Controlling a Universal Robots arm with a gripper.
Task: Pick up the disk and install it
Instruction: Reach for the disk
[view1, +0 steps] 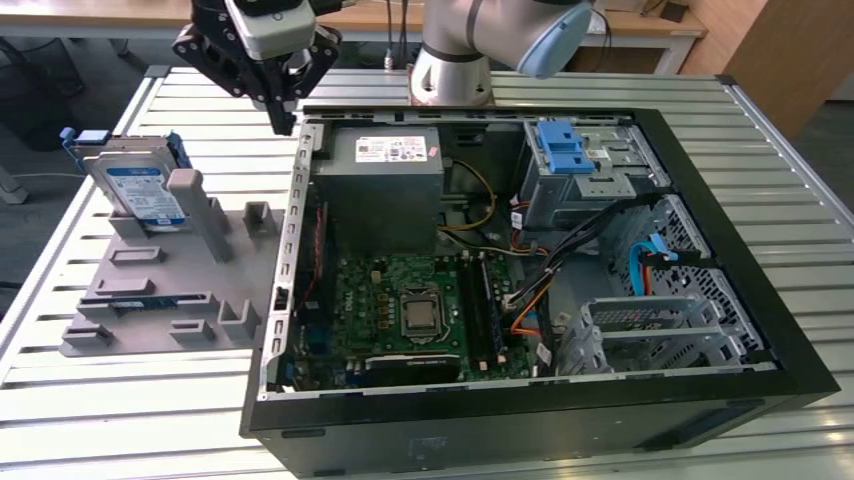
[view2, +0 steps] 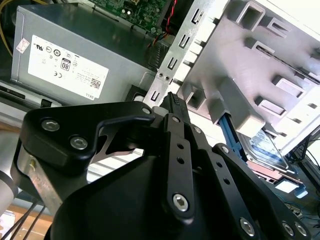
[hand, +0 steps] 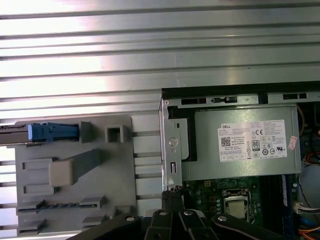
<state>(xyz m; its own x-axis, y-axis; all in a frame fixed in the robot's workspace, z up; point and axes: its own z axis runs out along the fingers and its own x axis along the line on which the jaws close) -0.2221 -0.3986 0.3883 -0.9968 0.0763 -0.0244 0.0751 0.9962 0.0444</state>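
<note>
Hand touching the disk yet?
Apart. Exterior view: the hand hangs by the case's corner, the disk stands in the grey fixture at that view's left, clear gap between them.

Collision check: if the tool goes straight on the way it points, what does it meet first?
Likely the metal side rim of the case, beside the power supply; the tool sits above it, depth unclear.
</note>
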